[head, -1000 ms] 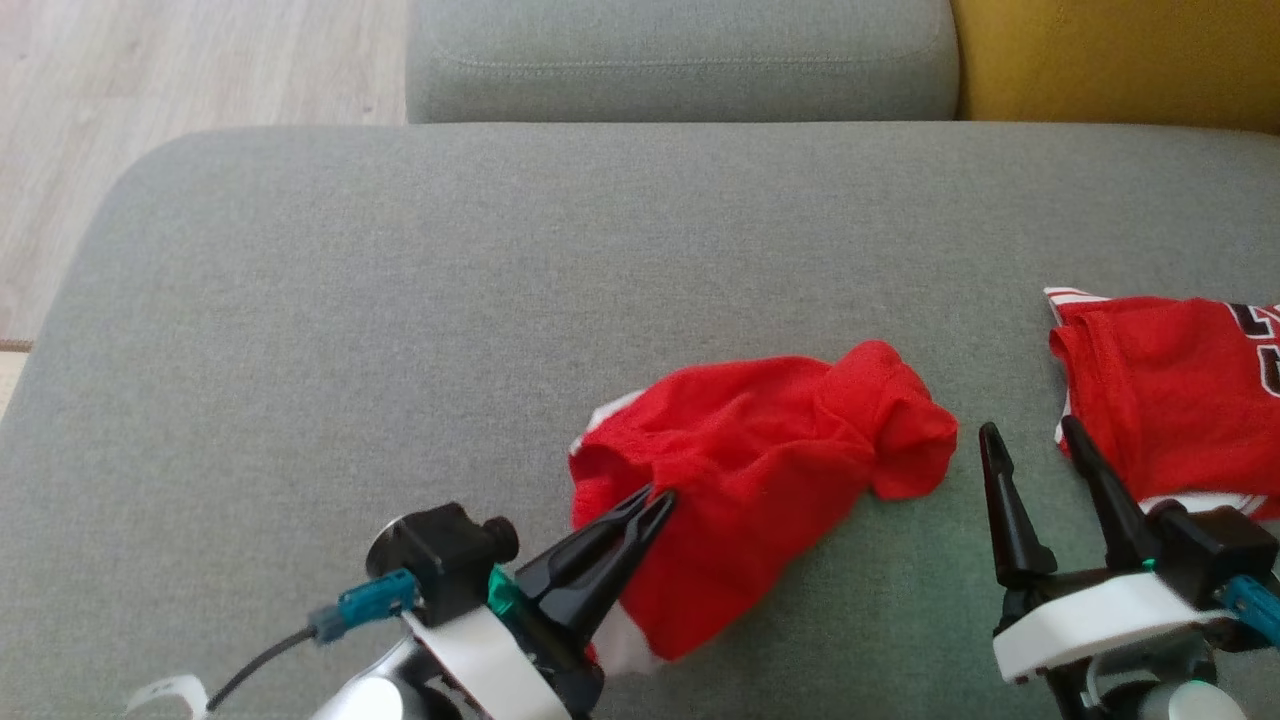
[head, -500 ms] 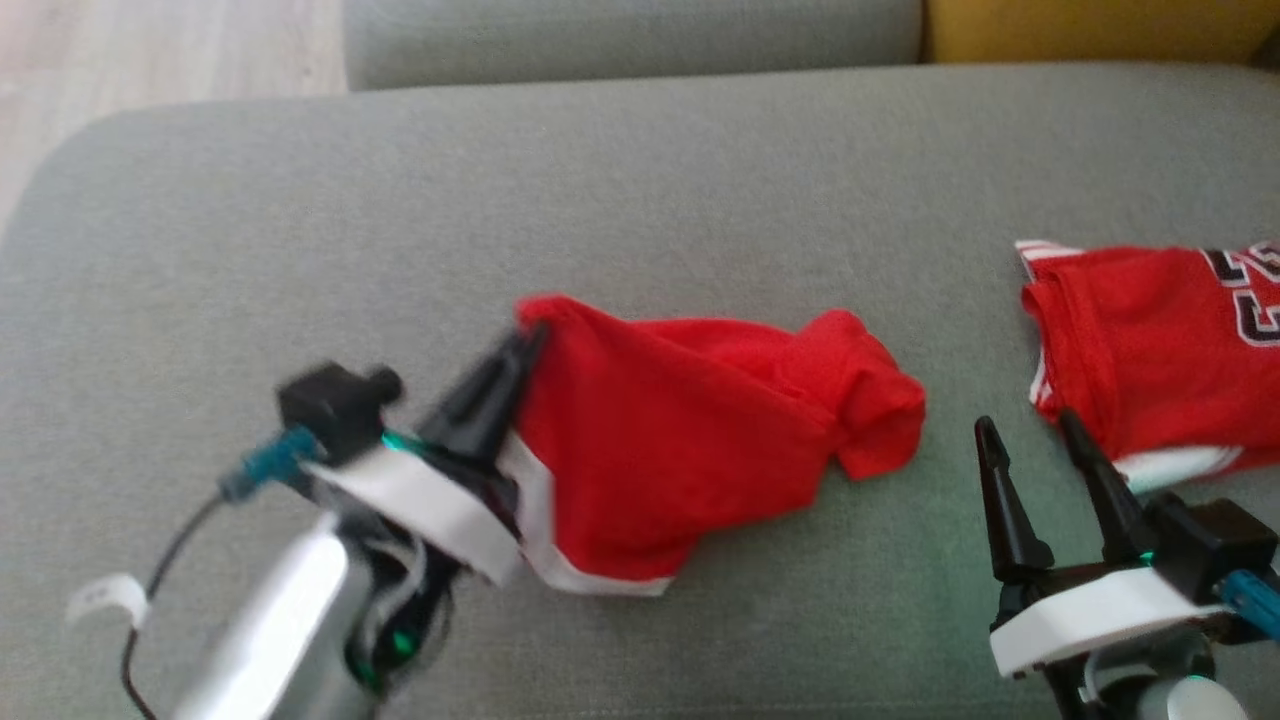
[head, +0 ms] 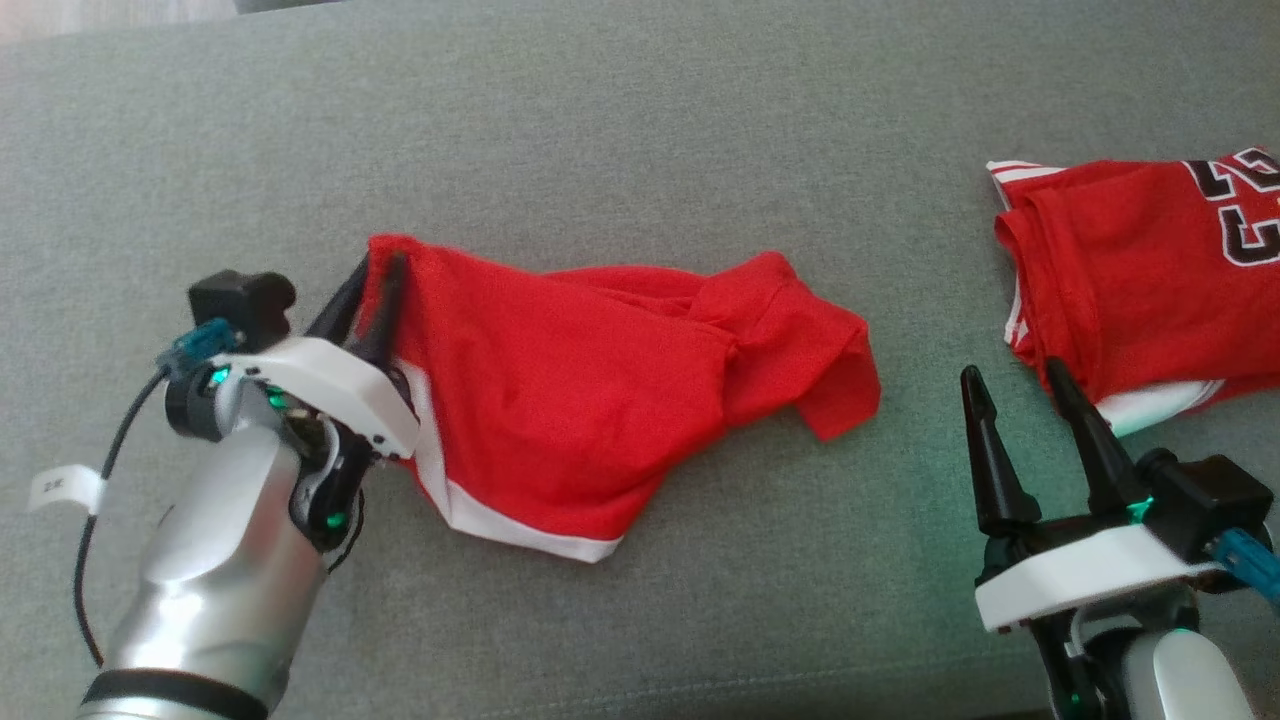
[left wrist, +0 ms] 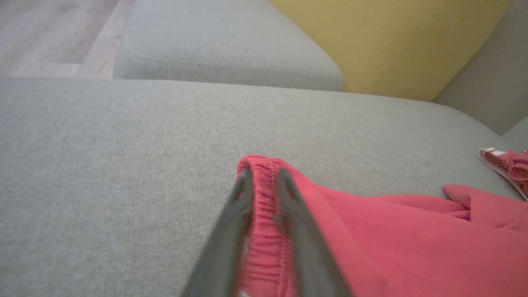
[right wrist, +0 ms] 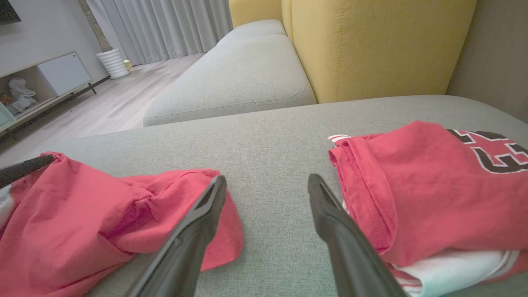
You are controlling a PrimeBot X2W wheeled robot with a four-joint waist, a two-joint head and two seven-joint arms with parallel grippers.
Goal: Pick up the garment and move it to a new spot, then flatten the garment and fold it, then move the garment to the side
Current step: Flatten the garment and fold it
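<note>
In the head view, the left gripper has its fingers slightly open around the upper left corner of the red garment. The garment lies spread on the grey sofa seat. The right gripper sits with fingers apart between the garment and a red jersey.

In the left wrist view, the fingers are opening around the gathered waistband.

In the right wrist view, the spread fingers hold nothing, with the garment to their left and the jersey to their right
</note>
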